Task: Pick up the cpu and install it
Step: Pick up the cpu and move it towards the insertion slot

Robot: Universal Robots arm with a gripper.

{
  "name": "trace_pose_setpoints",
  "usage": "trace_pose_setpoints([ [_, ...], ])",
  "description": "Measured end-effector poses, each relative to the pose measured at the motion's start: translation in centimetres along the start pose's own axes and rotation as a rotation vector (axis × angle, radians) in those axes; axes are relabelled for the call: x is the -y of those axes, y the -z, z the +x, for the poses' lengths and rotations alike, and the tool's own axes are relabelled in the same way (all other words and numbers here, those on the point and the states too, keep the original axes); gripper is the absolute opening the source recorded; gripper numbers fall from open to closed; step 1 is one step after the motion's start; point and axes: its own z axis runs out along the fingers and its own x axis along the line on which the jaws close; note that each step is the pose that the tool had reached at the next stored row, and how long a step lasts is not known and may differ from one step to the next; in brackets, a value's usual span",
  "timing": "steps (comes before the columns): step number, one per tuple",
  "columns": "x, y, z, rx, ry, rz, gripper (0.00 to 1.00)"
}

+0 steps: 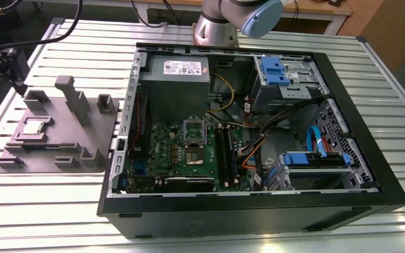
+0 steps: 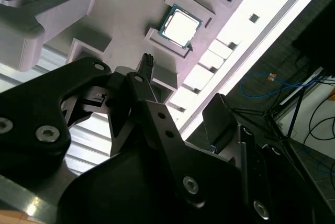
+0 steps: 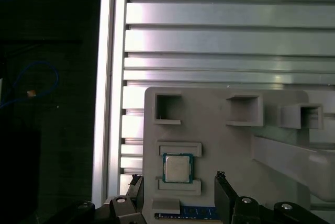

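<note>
The cpu (image 1: pixel 34 127) is a small silvery square chip lying flat in a recess of the grey fixture tray (image 1: pixel 83 142), at the exterior view's left. It shows in both wrist views, cpu (image 3: pixel 177 167) and cpu (image 2: pixel 180 27). My gripper (image 1: pixel 18 81) hangs above the tray's far left corner, apart from the chip. In the first wrist view the gripper (image 3: pixel 178 177) is open, its two black fingers (image 3: pixel 220 182) standing either side of the chip's line with nothing between them. The gripper (image 2: pixel 182 80) is also seen from behind. The motherboard's socket (image 1: pixel 194 142) sits inside the case.
An open black computer case (image 1: pixel 371 174) lies on the slatted metal table (image 1: pixel 40 211), holding a power supply (image 1: pixel 177 74), cables and blue drive brackets (image 1: pixel 273 68). The tray carries upright grey posts (image 1: pixel 72 97) and a memory stick (image 3: pixel 188 214). The table's edge (image 3: pixel 104 103) is near the tray.
</note>
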Motion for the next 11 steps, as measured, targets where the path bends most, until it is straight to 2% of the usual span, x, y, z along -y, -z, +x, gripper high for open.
trace_pose_setpoints([
  [11, 0.07, -0.33, -0.01, 0.0002, 0.0, -0.0001, 0.65],
])
